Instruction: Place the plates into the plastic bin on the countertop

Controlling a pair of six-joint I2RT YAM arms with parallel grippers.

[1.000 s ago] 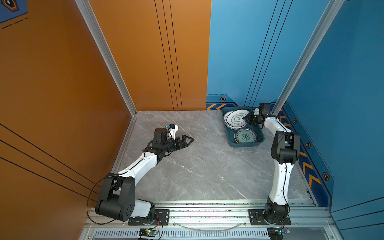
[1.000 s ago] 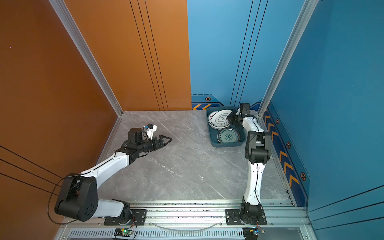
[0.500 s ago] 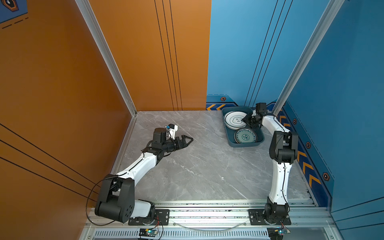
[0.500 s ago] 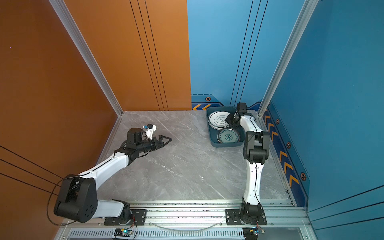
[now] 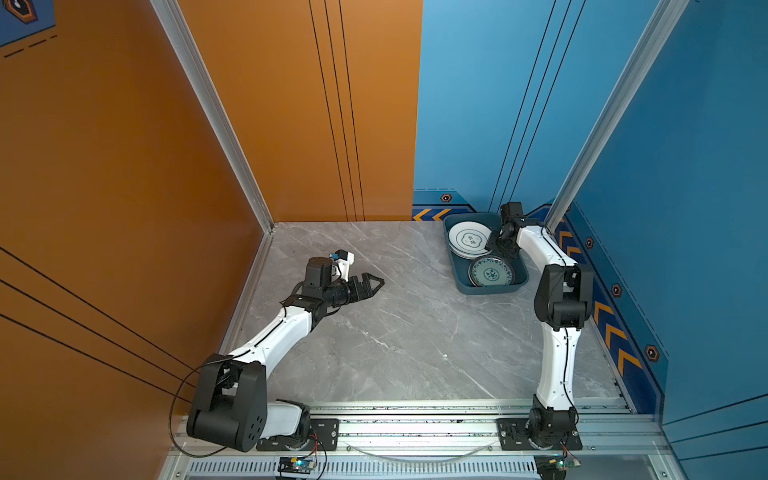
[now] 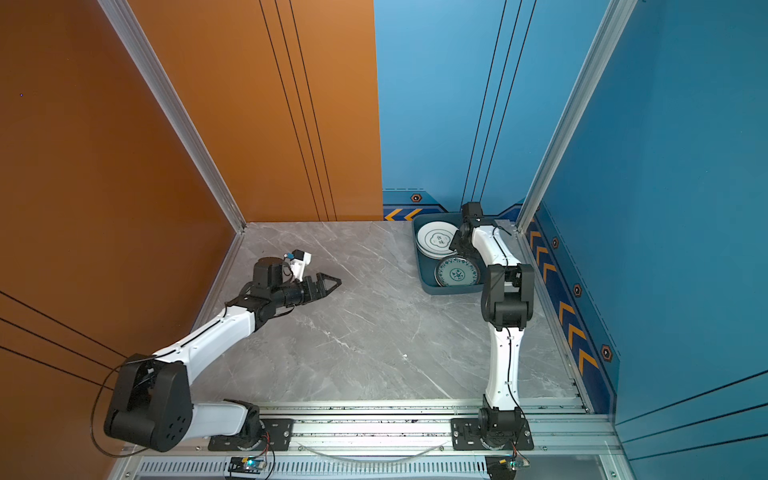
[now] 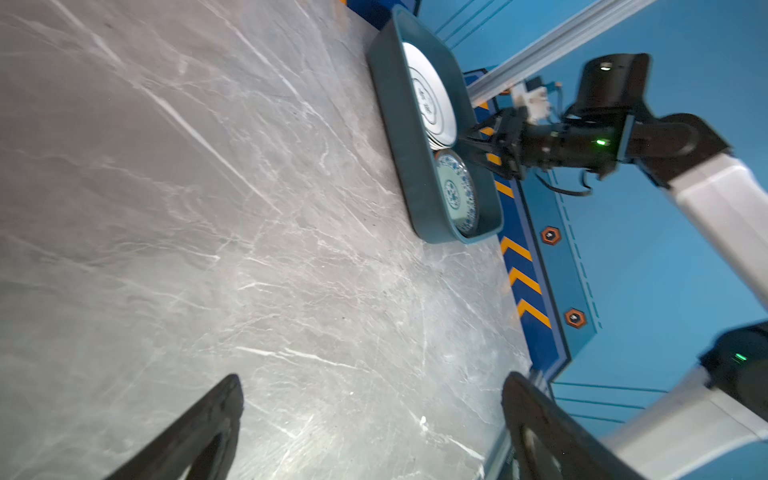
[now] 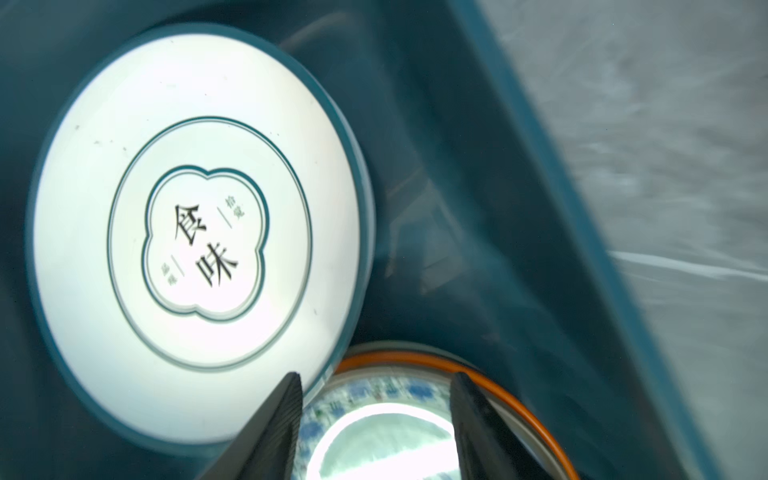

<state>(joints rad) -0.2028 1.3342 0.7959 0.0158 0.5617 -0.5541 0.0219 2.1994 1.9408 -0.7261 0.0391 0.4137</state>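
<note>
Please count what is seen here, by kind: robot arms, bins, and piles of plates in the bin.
Robot arms: 2, left arm and right arm
Bin: 1
Piles of plates: 2, topped by a white plate and a patterned plate
Total: 5

High stereo pair, low wrist views, common plastic bin (image 5: 490,290)

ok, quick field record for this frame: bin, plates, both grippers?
bin: dark teal, far right corner of the countertop
far end of bin: white plate topping a stack
near end of bin: teal patterned plate on an orange-rimmed plate
right gripper: above the bin, jaws apart, holding nothing
left gripper: wide open, empty, over bare countertop
plates outside bin: none visible
</note>
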